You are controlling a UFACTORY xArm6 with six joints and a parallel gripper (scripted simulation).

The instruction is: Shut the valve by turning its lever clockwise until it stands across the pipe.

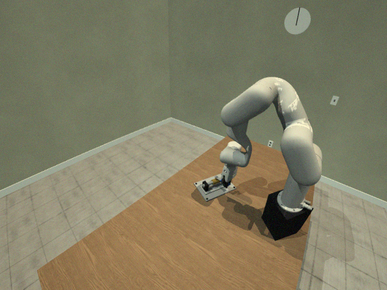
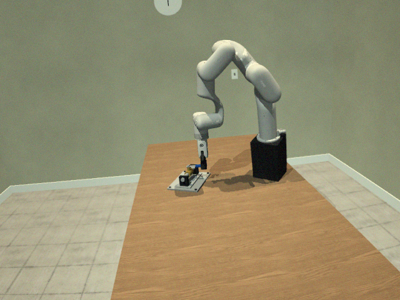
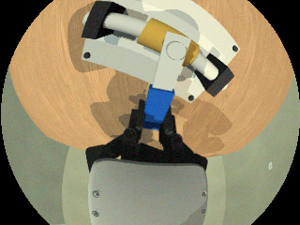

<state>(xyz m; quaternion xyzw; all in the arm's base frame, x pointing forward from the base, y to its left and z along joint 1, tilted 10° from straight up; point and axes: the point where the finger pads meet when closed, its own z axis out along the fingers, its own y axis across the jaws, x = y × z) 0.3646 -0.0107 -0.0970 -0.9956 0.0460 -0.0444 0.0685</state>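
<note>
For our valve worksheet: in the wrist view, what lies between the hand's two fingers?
The lever's blue tip lies between the fingers, clamped by the hand; its pale strip runs on to the stem over the pipe.

The table was warm brown with wood grain, the floor pale grey tiles, the walls dull olive. Right of centre frame, a white arm rose from a black block. The lever had a blue tip, the pipe a mustard-yellow middle.
</note>
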